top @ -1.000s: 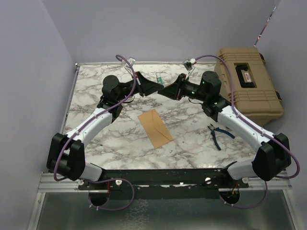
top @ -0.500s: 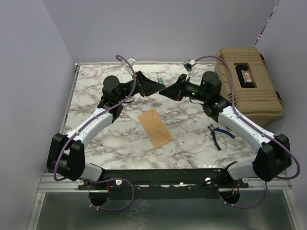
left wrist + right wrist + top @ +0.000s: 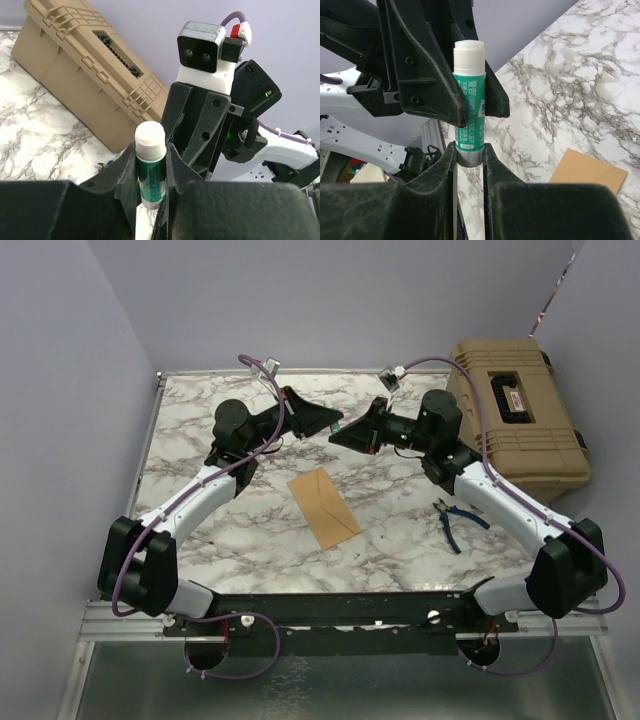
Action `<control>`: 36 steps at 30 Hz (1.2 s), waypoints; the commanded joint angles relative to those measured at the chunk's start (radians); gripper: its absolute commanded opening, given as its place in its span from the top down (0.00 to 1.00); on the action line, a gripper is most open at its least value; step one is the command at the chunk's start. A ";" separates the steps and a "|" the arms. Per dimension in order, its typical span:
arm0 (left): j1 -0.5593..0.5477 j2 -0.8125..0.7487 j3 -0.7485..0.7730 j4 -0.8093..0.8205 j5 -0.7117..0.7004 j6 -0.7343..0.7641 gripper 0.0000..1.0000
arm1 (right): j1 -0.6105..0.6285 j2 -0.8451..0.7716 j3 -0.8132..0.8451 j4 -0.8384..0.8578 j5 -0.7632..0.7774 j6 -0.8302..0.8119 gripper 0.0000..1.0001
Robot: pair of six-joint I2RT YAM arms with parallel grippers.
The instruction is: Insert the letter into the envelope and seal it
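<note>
Both my left gripper and right gripper clench the glue stick; the envelope lies flat on the table.

Plainly a robotics lab bench: bare lilac walls around a marble-patterned table, tan tool case upper right, pliers at right, aluminium rail below.

Flat orange-brown envelope, diagonal on the middle of the marble table, short end toward the far edge.
</note>
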 commanded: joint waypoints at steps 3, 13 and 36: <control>-0.014 0.004 -0.011 0.047 -0.005 0.017 1.00 | -0.001 0.015 0.057 -0.036 0.011 0.053 0.77; -0.014 -0.007 0.064 0.106 0.007 -0.081 1.00 | -0.004 -0.069 -0.075 0.302 0.045 0.432 0.41; -0.016 -0.004 0.059 0.243 -0.029 -0.233 1.00 | -0.002 -0.002 -0.059 0.499 0.025 0.566 0.74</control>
